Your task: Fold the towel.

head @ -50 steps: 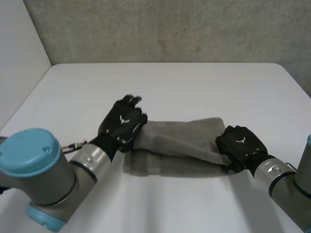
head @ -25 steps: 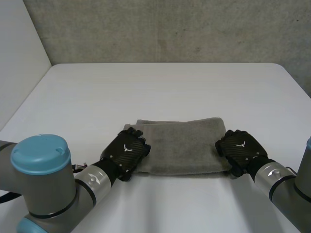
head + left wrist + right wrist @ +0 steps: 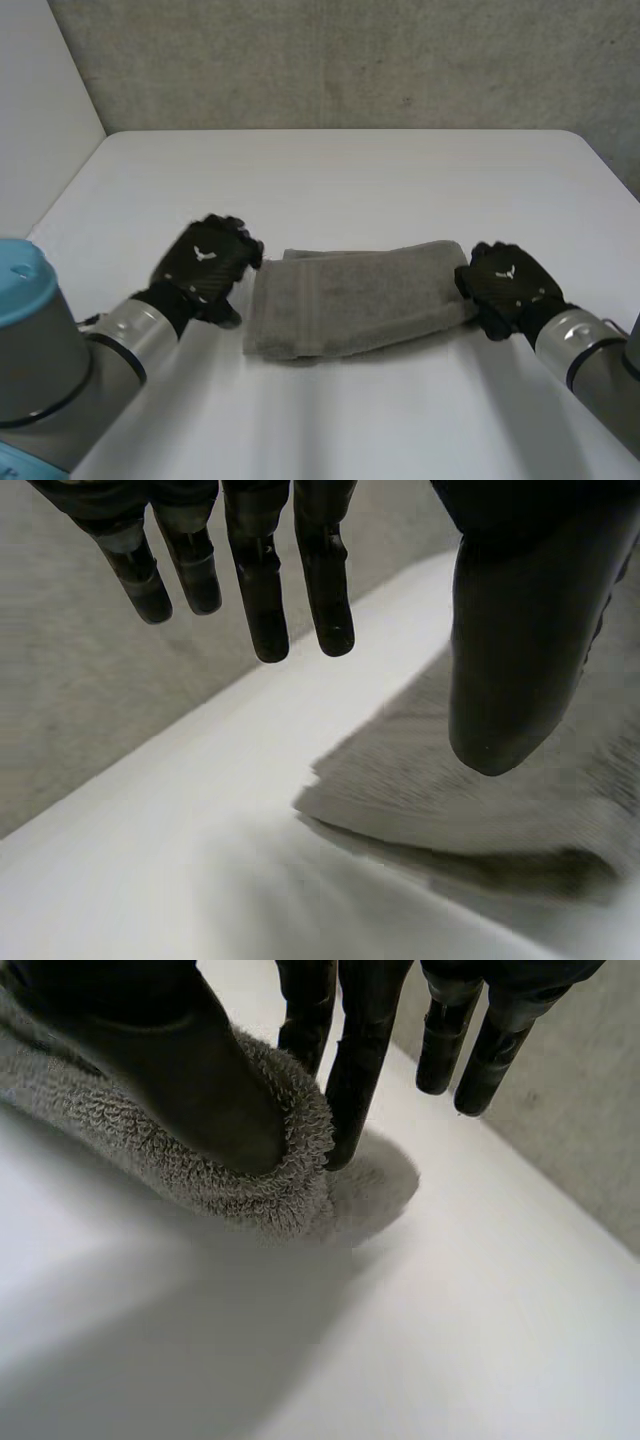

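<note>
Head view has the folded towel (image 3: pixel 350 295) on the bench (image 3: pixel 340 180), its right end lifted. The left robot hand (image 3: pixel 205 265) sits just beside its left end, fingers loose, holding nothing. The right robot hand (image 3: pixel 508 285) pinches the towel's right edge between thumb and fingers.

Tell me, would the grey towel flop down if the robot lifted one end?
Probably floppy: the folded grey terry towel curls softly round the thumb of the right robot hand, which pinches its edge. Its looped pile looks grippy, so it likely won't slip. Pushed, its soft layers would probably bunch up rather than slide flat.
</note>
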{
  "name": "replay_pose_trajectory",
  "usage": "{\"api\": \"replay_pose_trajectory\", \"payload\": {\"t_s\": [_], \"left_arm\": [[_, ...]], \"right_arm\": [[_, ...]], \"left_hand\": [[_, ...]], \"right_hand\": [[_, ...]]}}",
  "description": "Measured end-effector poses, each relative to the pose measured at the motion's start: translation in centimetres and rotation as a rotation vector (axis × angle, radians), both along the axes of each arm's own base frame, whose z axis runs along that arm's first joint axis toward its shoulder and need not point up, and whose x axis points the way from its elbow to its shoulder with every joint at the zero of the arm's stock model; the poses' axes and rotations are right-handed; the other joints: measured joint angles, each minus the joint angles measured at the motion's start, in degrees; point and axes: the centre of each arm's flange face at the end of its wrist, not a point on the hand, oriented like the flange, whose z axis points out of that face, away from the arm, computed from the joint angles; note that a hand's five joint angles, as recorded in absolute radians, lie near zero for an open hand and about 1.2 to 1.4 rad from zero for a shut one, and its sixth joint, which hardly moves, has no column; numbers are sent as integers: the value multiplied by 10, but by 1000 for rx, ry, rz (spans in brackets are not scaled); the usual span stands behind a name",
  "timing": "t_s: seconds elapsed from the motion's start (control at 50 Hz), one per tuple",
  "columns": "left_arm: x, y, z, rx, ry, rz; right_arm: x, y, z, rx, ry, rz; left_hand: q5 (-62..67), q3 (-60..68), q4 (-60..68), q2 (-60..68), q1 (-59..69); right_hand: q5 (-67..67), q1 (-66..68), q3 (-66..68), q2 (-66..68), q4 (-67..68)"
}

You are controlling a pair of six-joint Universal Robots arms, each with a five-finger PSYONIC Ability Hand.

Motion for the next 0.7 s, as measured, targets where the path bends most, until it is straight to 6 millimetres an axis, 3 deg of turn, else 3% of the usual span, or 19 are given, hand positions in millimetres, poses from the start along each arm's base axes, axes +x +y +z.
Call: {"api": "replay_pose_trajectory", "payload": {"t_s": [0.08,0.22,0.28,0.4,0.54,0.62,0.7], "left_arm": [[11,-11,13,-12,59,55],[29,-29,33,-45,148,142],[35,-35,37,-40,181,170],[43,-42,37,-9,238,208],[43,-43,36,5,251,213],[42,-43,36,4,251,208],[39,-45,39,-9,255,200]], "right_arm": [[20,2,21,-60,-12,69],[87,28,56,-201,-39,293],[111,41,58,-231,-45,372],[166,71,36,-226,-49,543],[196,94,-6,-158,-29,650],[199,97,-13,-147,-31,655],[194,93,0,-159,-60,625]], "left_hand": [[-14,0,0,-15,-16],[-46,0,0,-46,-44],[-73,0,0,-70,-67],[-90,0,0,-82,-77],[-92,0,0,-85,-78],[-96,0,0,-88,-81],[-106,0,0,-102,-89]], "right_hand": [[2,0,0,0,0],[2,2,0,5,0],[2,3,0,5,0],[2,4,0,5,0],[2,8,0,6,0],[-199,-186,0,-189,0],[-404,-377,0,-373,0]]}}
